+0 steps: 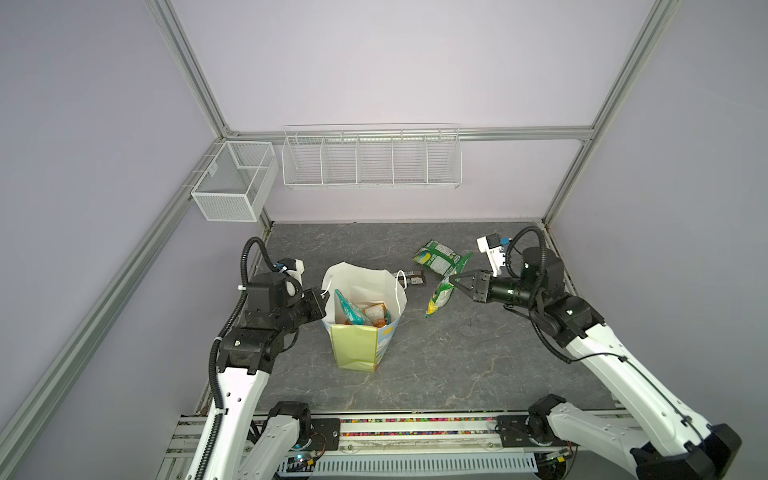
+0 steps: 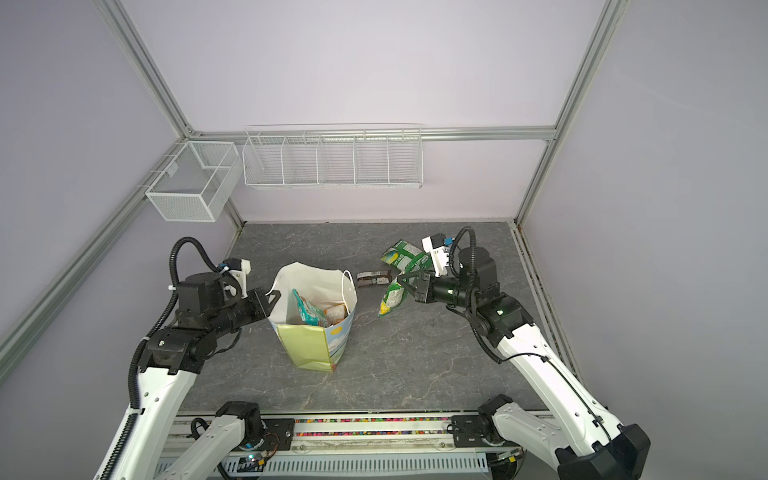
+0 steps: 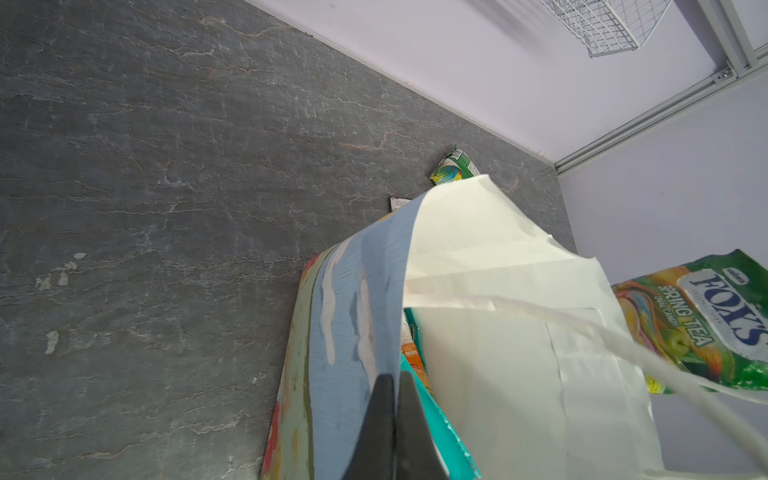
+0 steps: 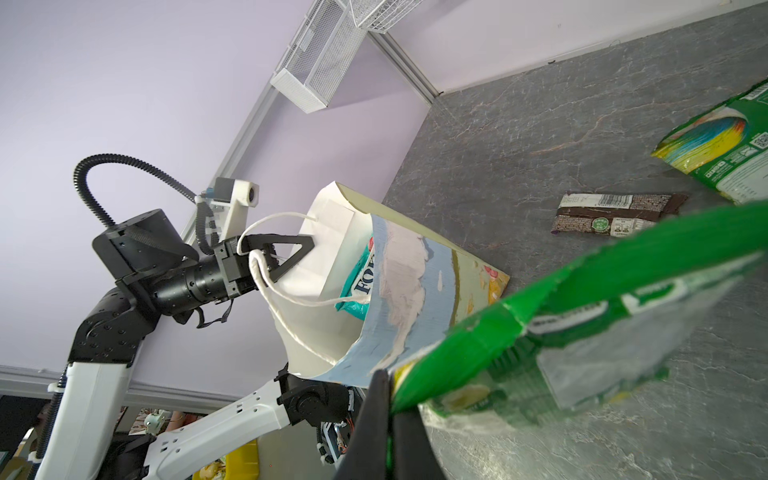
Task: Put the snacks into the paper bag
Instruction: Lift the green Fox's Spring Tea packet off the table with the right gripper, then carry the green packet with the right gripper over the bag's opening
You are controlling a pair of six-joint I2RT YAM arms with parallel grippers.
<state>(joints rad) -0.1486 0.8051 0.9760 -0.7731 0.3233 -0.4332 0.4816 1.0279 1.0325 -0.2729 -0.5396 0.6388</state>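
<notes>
The right gripper (image 1: pixel 454 279) pinches the top edge of the Fox's Spring Tea packet (image 1: pixel 439 297), which hangs below its jaws. The paper bag (image 1: pixel 356 348) stands straight ahead of its fingertips, with the left gripper (image 1: pixel 326 293) clamped on the far rim.

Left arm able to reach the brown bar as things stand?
Probably not: the left gripper is shut on the rim of the bag, which stands between it and the bar. The right gripper holds a green packet.

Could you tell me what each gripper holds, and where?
The left gripper pinches the paper bag by its top rim; the right gripper grips the green Fox's packet by its upper end.
</notes>
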